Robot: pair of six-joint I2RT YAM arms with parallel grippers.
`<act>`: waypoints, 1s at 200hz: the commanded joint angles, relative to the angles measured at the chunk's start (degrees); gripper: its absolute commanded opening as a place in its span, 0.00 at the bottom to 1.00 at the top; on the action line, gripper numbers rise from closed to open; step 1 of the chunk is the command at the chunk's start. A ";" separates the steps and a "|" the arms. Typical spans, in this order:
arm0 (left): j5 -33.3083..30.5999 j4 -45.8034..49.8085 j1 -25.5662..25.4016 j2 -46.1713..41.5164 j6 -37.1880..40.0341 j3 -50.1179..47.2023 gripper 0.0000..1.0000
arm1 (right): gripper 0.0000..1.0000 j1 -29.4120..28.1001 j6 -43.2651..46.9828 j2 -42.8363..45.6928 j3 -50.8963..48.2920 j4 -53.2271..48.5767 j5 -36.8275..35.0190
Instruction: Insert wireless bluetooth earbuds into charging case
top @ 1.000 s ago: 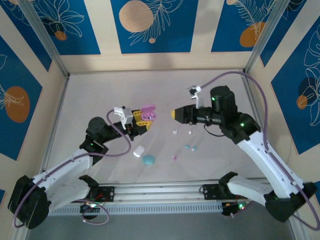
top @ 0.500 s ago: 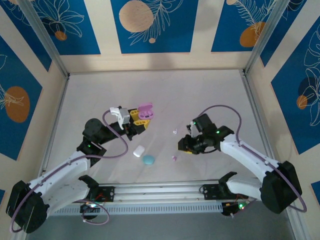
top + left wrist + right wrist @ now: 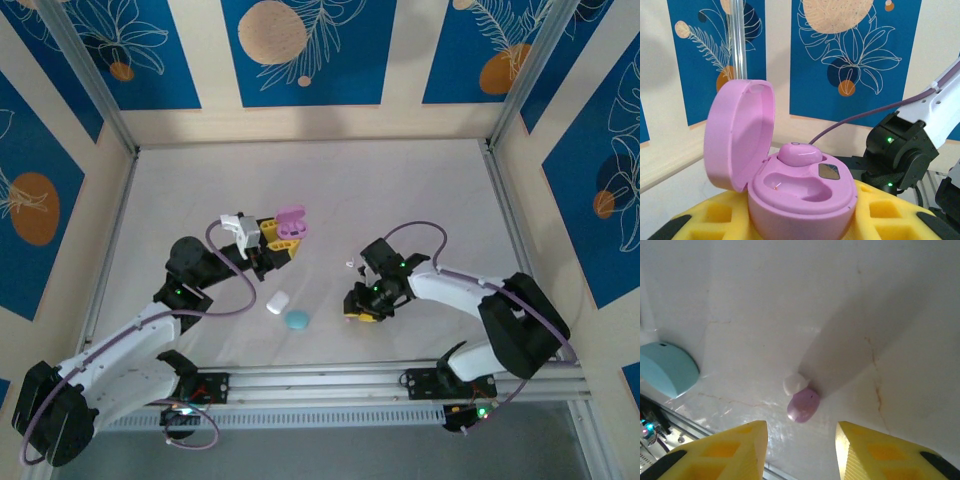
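My left gripper [image 3: 283, 238] is shut on the open pink charging case [image 3: 802, 197] and holds it above the table. Its lid [image 3: 737, 135] stands up at the back. One pink earbud [image 3: 800, 153] sits in the far slot, and the near slot is empty. My right gripper [image 3: 362, 308] hangs low over the table with its yellow fingers [image 3: 727, 452] apart. A second pink earbud [image 3: 803, 406] with a white tip lies on the table just ahead of the gap between them, untouched. A white earbud [image 3: 349, 264] lies further back.
A shut cyan case [image 3: 297, 319] and a shut white case [image 3: 277, 302] lie near the front edge, left of the right gripper. In the right wrist view the cyan case [image 3: 667, 372] sits at the left. The metal rail [image 3: 320, 385] runs along the near edge.
The right arm has swung down and toward the near edge, from raised at mid-table to low over the loose pink earbud. The left gripper has kept still with the pink case.
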State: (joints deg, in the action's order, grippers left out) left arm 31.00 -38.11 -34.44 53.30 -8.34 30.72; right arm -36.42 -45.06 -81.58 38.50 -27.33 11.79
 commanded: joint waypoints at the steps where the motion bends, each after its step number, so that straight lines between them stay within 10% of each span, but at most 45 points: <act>1: -0.38 -0.16 -0.82 -1.03 1.65 0.94 0.36 | 0.40 -0.46 0.02 -2.20 1.77 1.41 0.85; 200: -0.83 1.03 -0.78 -1.66 2.43 1.01 0.37 | 0.38 -6.75 8.77 -12.27 15.74 -5.80 -5.20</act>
State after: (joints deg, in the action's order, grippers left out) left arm 30.85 -36.71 -34.44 53.19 -6.92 30.72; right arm -41.52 -40.69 -91.68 50.35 -28.27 10.85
